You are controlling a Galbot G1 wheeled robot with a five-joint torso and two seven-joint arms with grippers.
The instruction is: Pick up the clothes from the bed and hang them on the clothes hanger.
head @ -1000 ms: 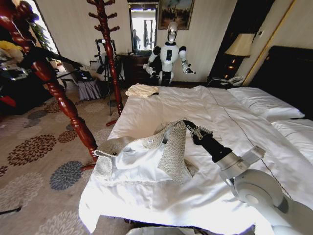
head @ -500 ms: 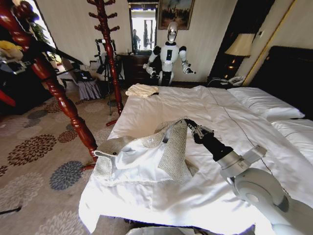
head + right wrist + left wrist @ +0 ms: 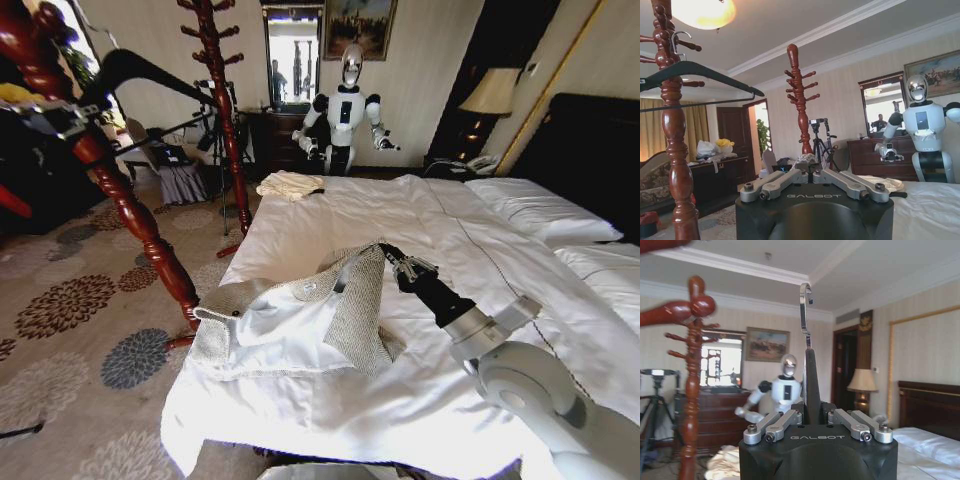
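**Right gripper at the cardigan's collar, hanger held aloft on the left**

The cardigan (image 3: 300, 325) lies spread on the near corner of the bed (image 3: 470, 250), at about 7 o'clock in the head view, its white lining turned up and one grey-beige knit front panel folded over toward 5 o'clock. The right gripper (image 3: 391, 256) reaches in from 4 o'clock and sits at the upper edge of that knit panel, just beside the collar. Its fingertips look drawn close together and touching the cloth, but I cannot tell whether they have truly clamped the fabric or only rest against it.

The left gripper (image 3: 812, 420) is raised at roughly 10 o'clock, next to the near coat stand (image 3: 120, 200). It is clenched on the clothes hanger (image 3: 150, 72), whose black shoulder bar juts toward 2 o'clock in the head view; in the left wrist view the silver hook (image 3: 804, 310) rises straight above the jaws.

By my reading, the step in hand is the fetching of the hanger, with the right gripper already at the collar. The next move brings the hanger over to the cardigan, which stays on the bed. The knit is loose and floppy, so a shallow hold on one layer may slip.

A folded cream cloth (image 3: 290, 185) lies at the far corner, well apart.
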